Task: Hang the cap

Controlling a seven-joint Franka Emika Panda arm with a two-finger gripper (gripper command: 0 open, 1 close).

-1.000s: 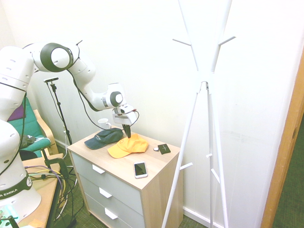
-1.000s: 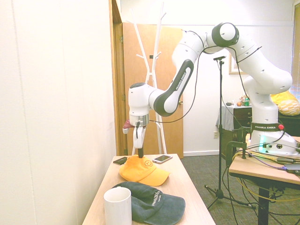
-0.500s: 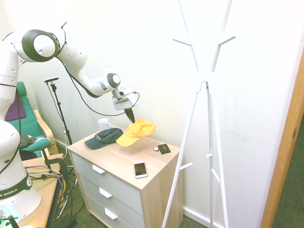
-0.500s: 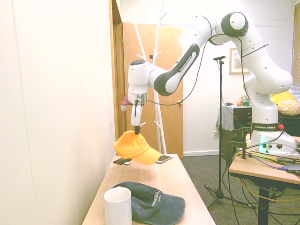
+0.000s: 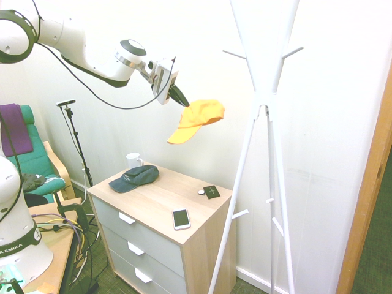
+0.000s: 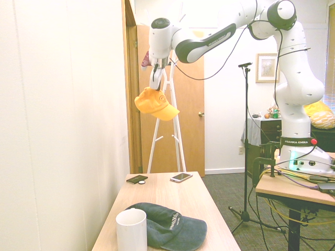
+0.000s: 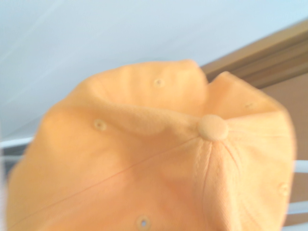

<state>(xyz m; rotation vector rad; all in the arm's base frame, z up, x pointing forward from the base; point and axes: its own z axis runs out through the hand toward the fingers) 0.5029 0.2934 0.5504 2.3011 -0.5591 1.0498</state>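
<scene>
the gripper [image 5: 187,105] pinches the cap [image 5: 199,117] by its crown, closed tight, probably leaving the underside free to catch a peg [image 5: 234,54] at two o'clock.

The yellow cap [image 7: 144,159] is slightly blurred and cut off in the wrist view.

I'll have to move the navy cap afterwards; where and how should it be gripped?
Pinch the raised crown of the navy cap from above: it lies brim-down flat on the dresser, so the soft dome probably offers the easiest fold.
</scene>
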